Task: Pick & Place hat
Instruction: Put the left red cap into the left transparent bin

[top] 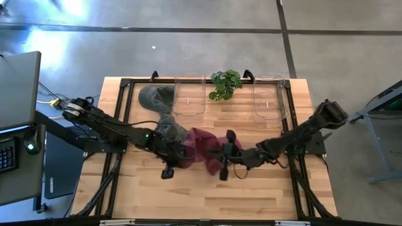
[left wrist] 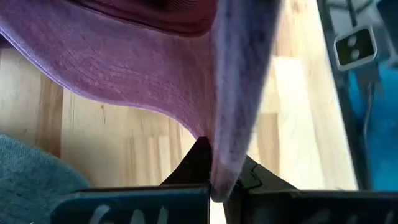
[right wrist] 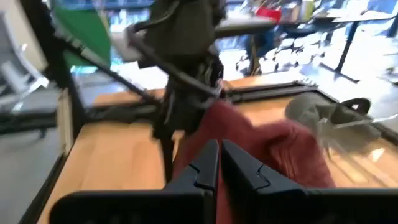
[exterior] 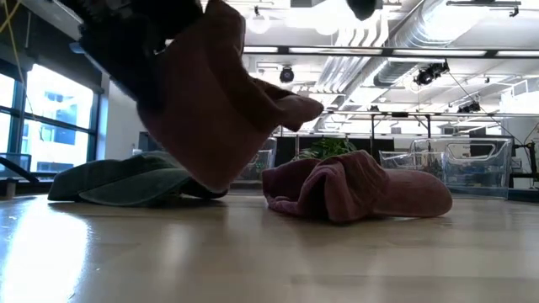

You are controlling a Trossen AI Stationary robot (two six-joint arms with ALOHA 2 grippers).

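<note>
We see the left gripper (top: 168,171) at the table's middle, its 2 fingers (left wrist: 186,171) pinched tight on a fold of a maroon hat (top: 200,148), so the cloth runs down between them with no gap left. In the low view that held edge hangs lifted off the wooden table (top: 251,194), while another maroon hat lies bunched on the boards. The right gripper (top: 222,172) sits just beside the held hat's other edge; in its wrist view its 2 fingers (right wrist: 202,167) are drawn together with only a thin slit between them, pointing at the maroon cloth, and we cannot tell whether they pinch any of it. A grey-green hat (top: 158,99) lies near the far edge, behind the left gripper. 2 clear bins (top: 190,95) and a small green plant (top: 225,83) line that far edge.
</note>
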